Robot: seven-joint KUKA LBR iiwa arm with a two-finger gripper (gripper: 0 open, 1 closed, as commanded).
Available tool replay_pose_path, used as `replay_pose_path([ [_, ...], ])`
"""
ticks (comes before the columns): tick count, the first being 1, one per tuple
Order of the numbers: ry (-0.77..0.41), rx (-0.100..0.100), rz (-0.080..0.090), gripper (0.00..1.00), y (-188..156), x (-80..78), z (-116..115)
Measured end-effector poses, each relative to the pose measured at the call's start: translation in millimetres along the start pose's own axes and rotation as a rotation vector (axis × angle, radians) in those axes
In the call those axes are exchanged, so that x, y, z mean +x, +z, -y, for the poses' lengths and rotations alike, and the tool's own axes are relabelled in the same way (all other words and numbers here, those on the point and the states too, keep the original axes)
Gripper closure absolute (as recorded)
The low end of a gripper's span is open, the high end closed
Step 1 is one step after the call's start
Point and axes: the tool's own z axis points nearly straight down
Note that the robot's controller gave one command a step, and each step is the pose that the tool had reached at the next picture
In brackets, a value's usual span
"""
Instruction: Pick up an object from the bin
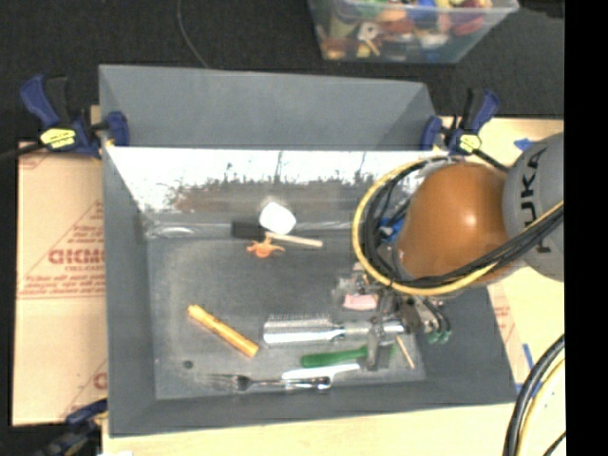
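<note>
My end effector [383, 342] sat low in the bin's [133, 255] right corner, over the ends of the green pen [332, 357] and the brush [302, 331]. Released or clenched, I could not tell. Crowded so, it might have caught both or knocked the pen aside.

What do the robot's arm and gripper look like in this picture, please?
The arm is a rounded grey link with dark lettering, of which K and U can be read. An orange-brown dome cover sits over its wrist, ringed by looped yellow and black cables. The gripper below is a small assembly of grey metal and dark parts.
</note>
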Motion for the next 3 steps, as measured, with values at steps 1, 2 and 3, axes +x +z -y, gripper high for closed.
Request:
replay_pose_path([
  [1, 0.067, 0.000, -0.004, 0.00, 85.3, -3.8, -22.4],
  [2, -0.116, 0.009, 0.027, 0.00, 89.7, 0.3, -15.7],
  [3, 0.057, 0.000, 0.003, 1.00, 84.2, -5.5, -21.5],
])
